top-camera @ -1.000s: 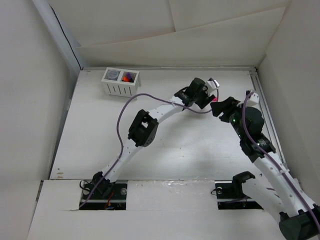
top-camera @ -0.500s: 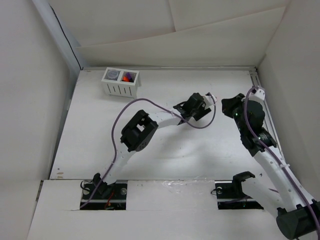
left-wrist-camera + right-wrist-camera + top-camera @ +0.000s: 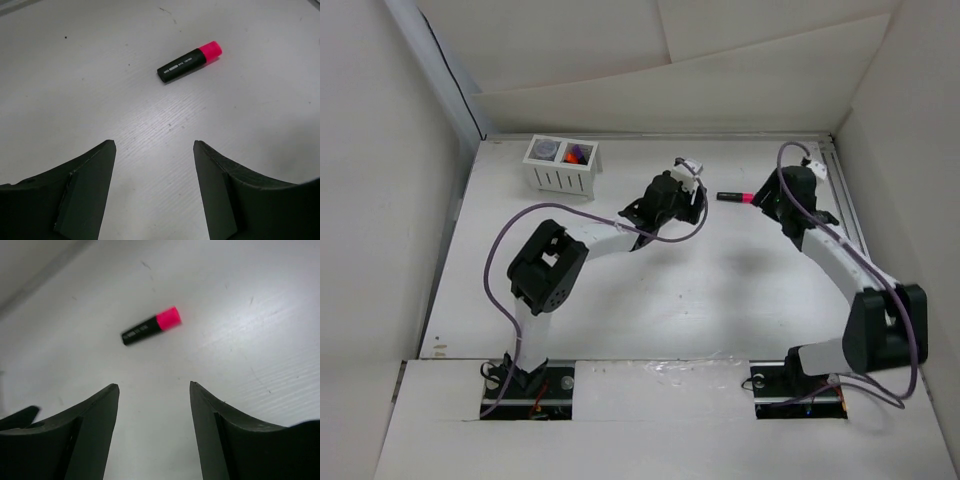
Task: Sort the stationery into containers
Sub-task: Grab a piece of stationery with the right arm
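In the top view, the white organiser [image 3: 563, 180] stands at about 10 o'clock on the worktop [image 3: 700, 290]. A round clear piece [image 3: 547, 150] lies in its left compartment and an orange-and-purple piece [image 3: 579, 153] in the right one. A pink-and-black marker [image 3: 733, 197] lies flat at about 1 o'clock, well apart from the organiser. The left hand [image 3: 686, 180] is near it at its 9 o'clock side and the right hand [image 3: 767, 195] at its 3 o'clock side.

In the left wrist view, the fingers [image 3: 82, 195] stand wide with nothing between them. The marker lies ahead at 1 o'clock, untouched.

In the right wrist view, the fingers [image 3: 80, 435] are also wide and empty, with the marker ahead at 12 o'clock.

The step in hand seems to be the pick-up of the marker. Next, probably one hand must go down over its body and close, while the other keeps away.
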